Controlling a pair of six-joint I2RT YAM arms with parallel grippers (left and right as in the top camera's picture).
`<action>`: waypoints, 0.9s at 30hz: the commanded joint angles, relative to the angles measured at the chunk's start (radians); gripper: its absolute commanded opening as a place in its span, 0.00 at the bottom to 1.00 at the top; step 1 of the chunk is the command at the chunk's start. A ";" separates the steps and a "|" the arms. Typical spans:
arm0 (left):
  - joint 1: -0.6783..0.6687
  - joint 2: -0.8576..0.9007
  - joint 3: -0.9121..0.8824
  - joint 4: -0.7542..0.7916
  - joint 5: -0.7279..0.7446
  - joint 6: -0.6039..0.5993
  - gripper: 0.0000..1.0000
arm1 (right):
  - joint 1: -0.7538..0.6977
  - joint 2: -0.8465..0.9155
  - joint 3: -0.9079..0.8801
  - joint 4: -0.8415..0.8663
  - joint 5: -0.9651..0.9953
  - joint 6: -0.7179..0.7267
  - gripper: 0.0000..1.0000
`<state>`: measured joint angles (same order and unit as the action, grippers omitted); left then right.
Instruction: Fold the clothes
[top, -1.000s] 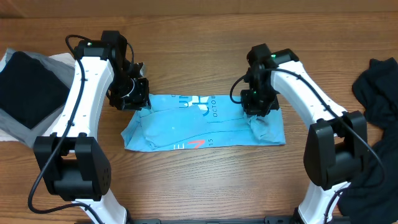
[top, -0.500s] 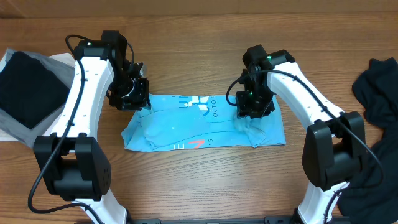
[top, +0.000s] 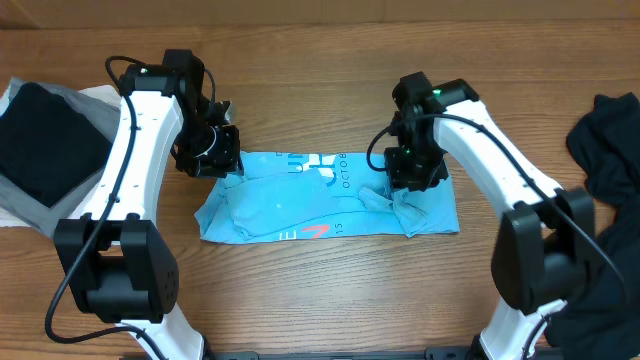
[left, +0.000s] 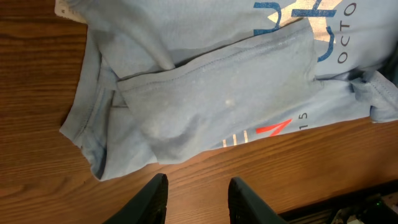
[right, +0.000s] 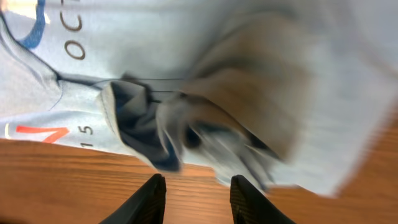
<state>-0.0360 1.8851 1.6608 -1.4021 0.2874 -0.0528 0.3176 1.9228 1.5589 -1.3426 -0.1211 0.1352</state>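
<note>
The sky-blue T-shirt (top: 300, 205) lies flattened in a wide band on the wooden table (top: 320, 60). It is folded over itself, with dark-blue lettering along its far edge and a red mark near its near edge. The left gripper (left: 198, 182) hovers at the T-shirt's far left corner. In the left wrist view its two fingers stand apart, with only bare wood between them. The right gripper (right: 199, 180) sits over the T-shirt's right end, where the fabric bunches into a rumpled fold. Its fingers are likewise spread with nothing pinched, though the cloth there is blurred. Well left of the T-shirt, a folded black garment (top: 45, 140) rests on a grey cloth (top: 30, 205). Well right of the T-shirt, a loose black garment (top: 605, 140) lies heaped.
</note>
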 joint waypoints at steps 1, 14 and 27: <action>-0.002 -0.002 -0.005 -0.007 -0.007 -0.015 0.36 | -0.016 -0.097 0.042 -0.010 0.187 0.108 0.38; -0.002 -0.002 -0.005 -0.008 -0.006 -0.015 0.38 | -0.137 -0.075 -0.053 0.056 0.232 0.236 0.27; -0.002 -0.002 -0.005 -0.008 -0.007 -0.014 0.39 | -0.073 -0.059 -0.196 0.275 0.079 0.235 0.27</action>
<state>-0.0360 1.8851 1.6608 -1.4090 0.2840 -0.0528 0.2195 1.8603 1.3808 -1.1061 0.0242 0.3626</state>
